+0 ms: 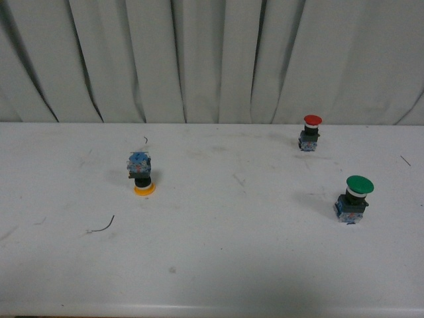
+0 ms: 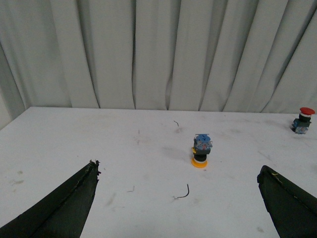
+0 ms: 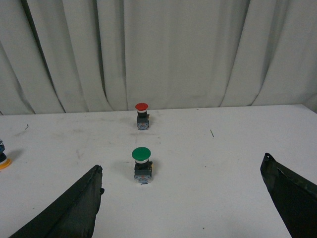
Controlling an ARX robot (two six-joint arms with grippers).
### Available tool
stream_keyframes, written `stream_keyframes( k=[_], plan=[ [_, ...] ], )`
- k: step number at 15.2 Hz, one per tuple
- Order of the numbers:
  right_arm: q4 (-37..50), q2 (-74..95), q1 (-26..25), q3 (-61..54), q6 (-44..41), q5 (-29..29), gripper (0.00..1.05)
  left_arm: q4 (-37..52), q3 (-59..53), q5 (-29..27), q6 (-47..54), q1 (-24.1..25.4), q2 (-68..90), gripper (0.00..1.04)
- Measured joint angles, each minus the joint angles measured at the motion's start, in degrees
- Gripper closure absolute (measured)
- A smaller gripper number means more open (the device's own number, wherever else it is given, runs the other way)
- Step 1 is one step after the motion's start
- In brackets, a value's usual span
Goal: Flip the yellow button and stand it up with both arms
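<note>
**While the yellow button stands upside down, left gripper and right gripper are spread wide and empty**

As it rests on the left part of the white table, its yellow-orange cap lies flat on the surface, with the black neck above it and the blue-clear contact block on top. Further right, near the curtain, a red-capped button stands upright. A green-capped button stands nearer, at the far right.

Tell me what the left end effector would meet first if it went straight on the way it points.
Probably either the yellow button, cap-down and nearly centred ahead of the open left end effector, or the curtain beyond, if it passes over the button. A thin wire scrap lies nearer but flat; depth is unclear, so it may pass over that.
</note>
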Motion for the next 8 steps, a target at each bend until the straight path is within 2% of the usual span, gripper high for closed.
stream_keyframes(
  k=[8],
  plan=[
    [0.0, 0.0, 0.0, 0.0, 0.0, 0.0, 0.06, 0.02, 0.0, 0.0, 0.0, 0.0, 0.0, 0.07]
  ],
)
